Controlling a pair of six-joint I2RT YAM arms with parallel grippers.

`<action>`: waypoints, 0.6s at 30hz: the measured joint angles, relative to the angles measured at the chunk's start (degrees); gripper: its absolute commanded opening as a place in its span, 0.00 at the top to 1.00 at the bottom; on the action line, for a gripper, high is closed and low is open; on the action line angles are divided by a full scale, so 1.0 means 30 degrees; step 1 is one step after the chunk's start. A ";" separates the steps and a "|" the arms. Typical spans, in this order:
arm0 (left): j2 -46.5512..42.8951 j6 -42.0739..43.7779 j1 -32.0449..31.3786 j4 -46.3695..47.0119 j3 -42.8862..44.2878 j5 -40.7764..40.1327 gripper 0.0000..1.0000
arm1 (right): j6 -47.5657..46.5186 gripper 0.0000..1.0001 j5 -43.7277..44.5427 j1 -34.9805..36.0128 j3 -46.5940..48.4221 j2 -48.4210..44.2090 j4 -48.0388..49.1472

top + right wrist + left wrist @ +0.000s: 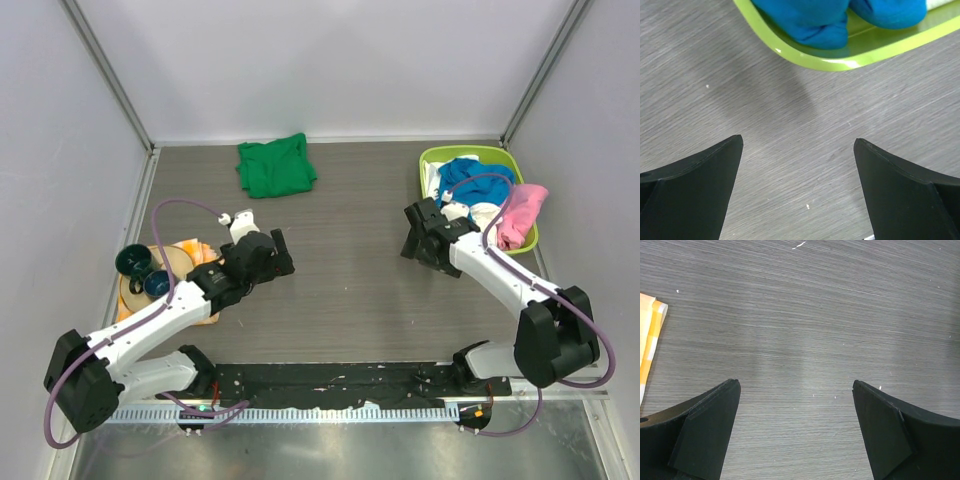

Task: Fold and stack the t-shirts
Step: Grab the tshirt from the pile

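Soft, light, floppy, so best pinched at a raised fold: blue t-shirt (466,180) heaped in tray (470,150) upper right, green t-shirt (275,167) upper centre; left gripper (795,386), right gripper (798,142) splayed wide, empty.

Open tabletop (350,270) between the arms; lime tray (840,62) just ahead of right pincer (799,145); dishes (135,265) beside left arm (160,318).
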 measured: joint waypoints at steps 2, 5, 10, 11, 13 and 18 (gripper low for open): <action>0.0000 0.0051 0.0000 0.0000 0.0000 -0.0007 0.00 | 0.0117 0.00 0.0342 -0.0131 -0.0117 0.0029 -0.0306; 0.0000 0.0124 0.0000 -0.0007 0.0007 -0.0007 0.00 | 0.0102 0.01 0.0656 -0.0546 -0.0073 0.0372 -0.0233; 0.0175 0.0291 0.0000 0.0000 0.0277 -0.0044 0.00 | -0.0277 0.00 0.0583 -0.2419 -0.0058 0.2339 0.0568; 0.0226 0.0342 0.0000 0.0000 0.0321 -0.0066 0.00 | -0.0372 0.00 0.0554 -0.2747 -0.0058 0.2645 0.0758; 0.0357 0.0561 0.0000 -0.0015 0.0401 -0.0182 0.00 | -0.0576 0.01 0.0488 -0.3381 -0.0051 0.3249 0.1239; 0.0714 0.0721 0.0000 -0.0036 0.0641 -0.0379 0.00 | -0.1537 0.00 0.0240 -0.4029 0.1151 0.5202 0.1770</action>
